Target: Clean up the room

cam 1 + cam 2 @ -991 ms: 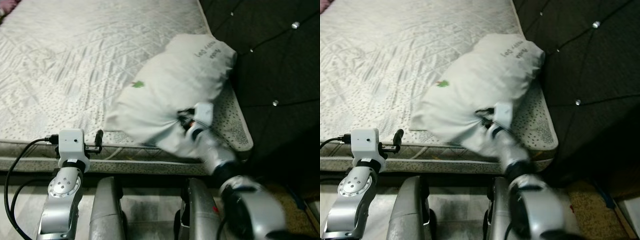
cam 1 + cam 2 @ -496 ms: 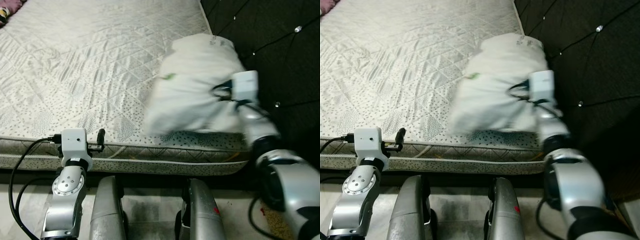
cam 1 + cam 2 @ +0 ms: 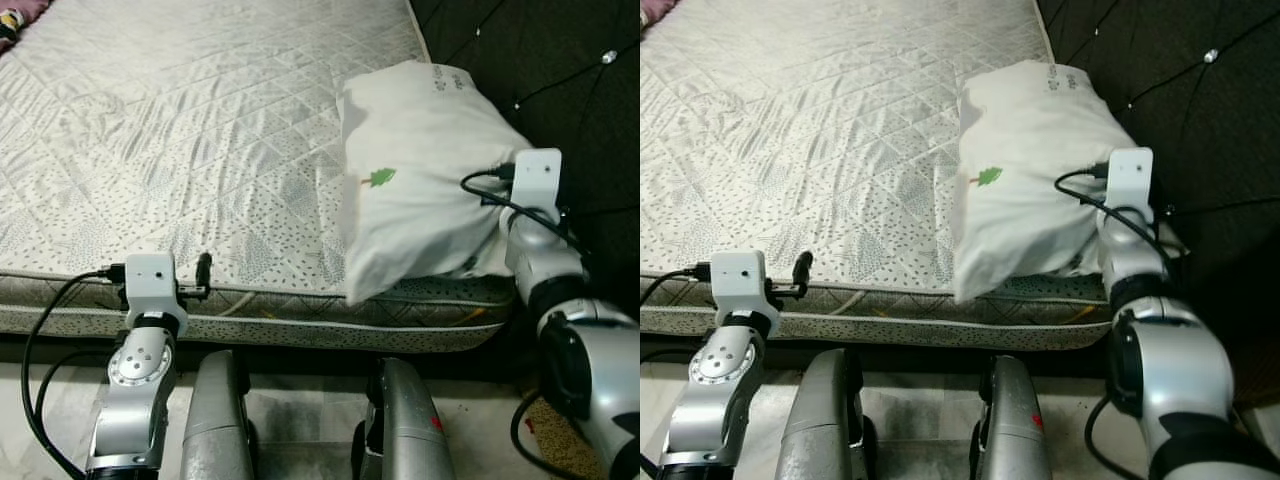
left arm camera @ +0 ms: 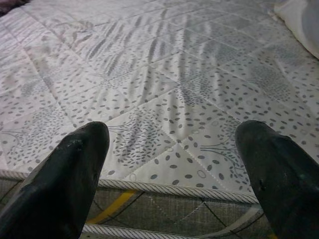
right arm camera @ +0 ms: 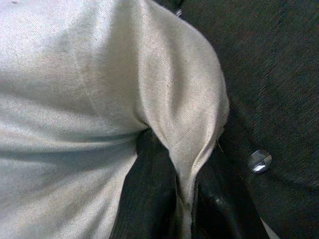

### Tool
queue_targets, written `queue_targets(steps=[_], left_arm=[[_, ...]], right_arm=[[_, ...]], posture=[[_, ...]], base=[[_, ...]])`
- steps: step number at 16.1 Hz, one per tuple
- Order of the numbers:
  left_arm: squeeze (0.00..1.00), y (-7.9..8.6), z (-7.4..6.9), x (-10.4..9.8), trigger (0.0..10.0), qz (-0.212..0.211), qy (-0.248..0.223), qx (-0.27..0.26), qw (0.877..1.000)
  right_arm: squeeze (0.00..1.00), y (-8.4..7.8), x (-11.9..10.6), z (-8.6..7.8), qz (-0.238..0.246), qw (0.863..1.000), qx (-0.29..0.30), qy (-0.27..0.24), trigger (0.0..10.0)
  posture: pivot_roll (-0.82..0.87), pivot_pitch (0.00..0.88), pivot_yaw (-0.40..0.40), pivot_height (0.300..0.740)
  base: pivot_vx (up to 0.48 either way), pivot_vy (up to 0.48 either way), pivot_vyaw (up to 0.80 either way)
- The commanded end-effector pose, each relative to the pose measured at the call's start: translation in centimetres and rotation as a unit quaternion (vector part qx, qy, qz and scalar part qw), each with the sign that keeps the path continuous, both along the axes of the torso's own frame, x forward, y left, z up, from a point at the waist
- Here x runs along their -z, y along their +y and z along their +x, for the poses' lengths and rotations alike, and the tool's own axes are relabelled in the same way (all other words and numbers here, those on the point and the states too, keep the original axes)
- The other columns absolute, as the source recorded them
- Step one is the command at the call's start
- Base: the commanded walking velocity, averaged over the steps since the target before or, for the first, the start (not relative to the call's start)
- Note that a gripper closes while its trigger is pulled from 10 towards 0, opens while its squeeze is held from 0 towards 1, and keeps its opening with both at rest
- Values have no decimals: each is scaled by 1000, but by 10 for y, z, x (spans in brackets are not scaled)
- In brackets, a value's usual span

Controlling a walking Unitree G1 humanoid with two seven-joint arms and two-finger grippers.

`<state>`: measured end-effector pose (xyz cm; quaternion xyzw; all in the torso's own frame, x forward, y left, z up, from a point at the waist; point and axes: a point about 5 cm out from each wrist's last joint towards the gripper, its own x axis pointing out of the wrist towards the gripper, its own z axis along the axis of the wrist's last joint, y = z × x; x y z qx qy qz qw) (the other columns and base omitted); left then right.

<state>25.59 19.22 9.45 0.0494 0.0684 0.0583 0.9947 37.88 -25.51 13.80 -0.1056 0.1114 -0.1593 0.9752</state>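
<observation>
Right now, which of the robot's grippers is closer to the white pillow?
The right. The right gripper pinches a fold of the pillow beside the dark headboard. The left gripper hangs open at the mattress edge, well apart from it.

Our arms are silver metal with round joints, each wrist topped by a white camera box trailing black cable. Our left tool [image 4: 169,174] and right tool [image 5: 187,199] have thick black fingers.

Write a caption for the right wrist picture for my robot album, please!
The right tool pinches a fold of the white pillow beside the dark buttoned headboard.
</observation>
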Motion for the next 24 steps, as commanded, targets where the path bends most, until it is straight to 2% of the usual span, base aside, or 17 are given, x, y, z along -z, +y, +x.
queue_targets(steps=[1,4,6,8,9,10,12,13,14,16,17,19,20,21,22,23,24], left_arm=[[0,-3,0,0,10000,2,1,4,1000],[0,0,1,-2,10000,8,2,10,1000],[0,0,2,-3,10000,10,1,11,1000],[0,0,4,-4,10000,11,-2,10,1000],[0,0,5,-6,10000,12,-4,10,1000],[0,1,6,-7,10000,15,-6,8,1000],[0,4,7,-9,10000,19,-10,2,1000],[0,7,7,-10,10000,21,-12,-4,1000],[0,8,6,-10,10000,21,-12,-8,1000],[0,8,4,-9,10000,21,-11,-12,1000],[0,8,4,-9,10000,21,-11,-12,1000],[0,9,4,-8,10000,20,-11,-15,1000],[0,9,4,-8,10000,20,-11,-16,1000],[0,9,5,-8,10000,21,-11,-16,1000],[0,9,5,-9,10000,21,-11,-14,1000],[0,8,7,-9,10000,22,-12,-11,1000],[0,8,8,-10,10000,22,-12,-10,1000]], right_arm=[[0,7,-14,5,-2,998,-29,-48,0],[0,33,1,3,-26,991,-124,-36,0],[0,43,3,5,-30,985,-169,-18,0],[0,47,4,6,-47,981,-189,-6,0],[0,45,-3,10,-116,977,-178,8,0],[0,37,-12,13,-157,976,-152,5,0],[0,20,-36,17,-203,974,-96,-20,0],[0,0,-56,18,-208,977,-36,-38,0],[0,-13,-65,16,-202,978,-4,-45,0],[0,-39,-67,8,-182,981,49,-42,0],[0,-42,-66,6,-185,980,55,-39,0],[0,-65,-42,-11,-182,979,93,0,0],[0,-68,-37,-15,-179,978,103,9,0],[0,-73,-21,-22,-162,980,114,32,0],[0,-70,-9,-26,-140,983,112,45,0],[0,-59,16,-31,-91,989,95,70,0],[0,-52,27,-33,-81,990,86,80,0]], posture=[[62,69,-49,576],[49,90,-33,576],[51,91,-27,576],[59,88,-21,576],[61,87,-18,576],[61,86,-18,576],[72,84,-19,576],[80,82,-26,576],[82,82,-27,576],[83,83,-36,576],[81,84,-38,576],[81,84,-39,576],[81,84,-39,576],[73,89,-33,576],[73,89,-33,576],[70,87,-26,576],[70,86,-24,576]], base=[[0,0,0],[0,0,0],[0,0,0],[0,0,0],[0,0,0],[0,0,0],[0,0,0],[0,0,0],[0,0,0],[0,0,0],[0,0,0],[0,0,0],[0,0,0],[0,0,0],[0,0,0],[0,0,0],[0,0,0]])
